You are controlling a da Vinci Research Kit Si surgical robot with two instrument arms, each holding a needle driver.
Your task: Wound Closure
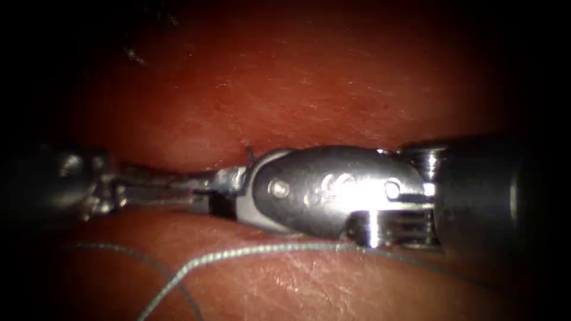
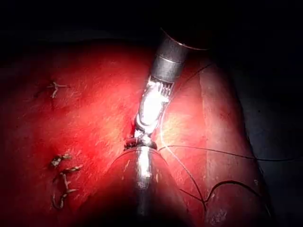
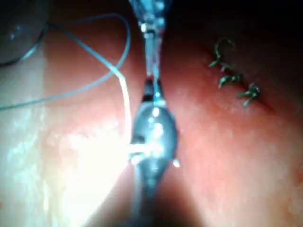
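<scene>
Facing tools in endoscope; wrist-view knots.

Surgical training bench, stitched tissue (pork), thread, steel tools

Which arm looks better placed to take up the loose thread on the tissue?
Probably right: the right tool lies just above the thread on the tissue; the left tool sits farther off. What either holds is unclear.

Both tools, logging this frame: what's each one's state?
Left tool: tip meets the right tool's; state cannot be told.
Right tool: cannot be told; nothing seen held.
</scene>
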